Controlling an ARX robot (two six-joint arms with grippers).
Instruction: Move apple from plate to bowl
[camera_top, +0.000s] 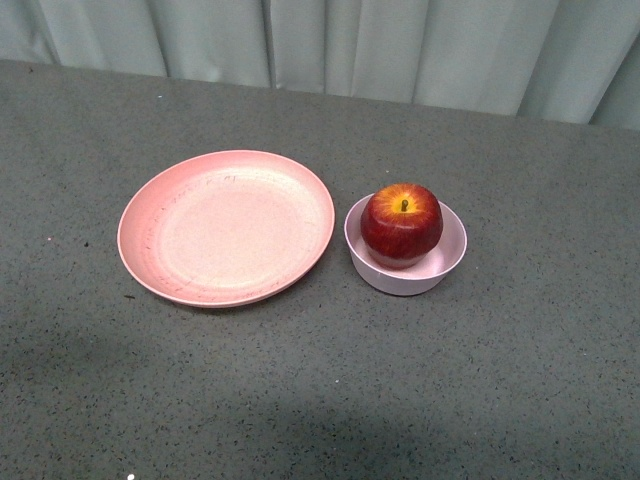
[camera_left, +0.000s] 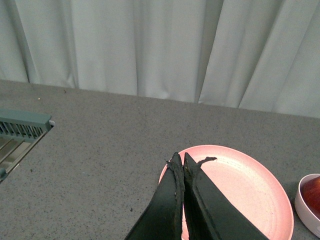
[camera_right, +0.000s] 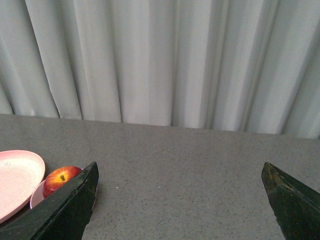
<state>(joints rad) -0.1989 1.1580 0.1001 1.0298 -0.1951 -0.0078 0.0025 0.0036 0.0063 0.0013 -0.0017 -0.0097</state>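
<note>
The dark red apple (camera_top: 401, 224) with a yellow-orange patch round its stem sits in the small pale pink bowl (camera_top: 443, 268). The wide salmon-pink plate (camera_top: 226, 227) lies bare just left of the bowl. Neither gripper shows in the front view. In the left wrist view my left gripper (camera_left: 179, 159) is shut and holds nothing, its tips over the far rim of the plate (camera_left: 250, 190); the bowl's edge (camera_left: 304, 200) shows beside it. In the right wrist view my right gripper (camera_right: 180, 167) is open wide and empty, with the apple (camera_right: 60, 179), bowl (camera_right: 37, 196) and plate (camera_right: 17, 175) off to one side.
The grey speckled tabletop (camera_top: 320, 400) runs back to a pale curtain (camera_top: 400, 50). A green-grey slatted rack (camera_left: 20, 131) lies at the table's edge in the left wrist view.
</note>
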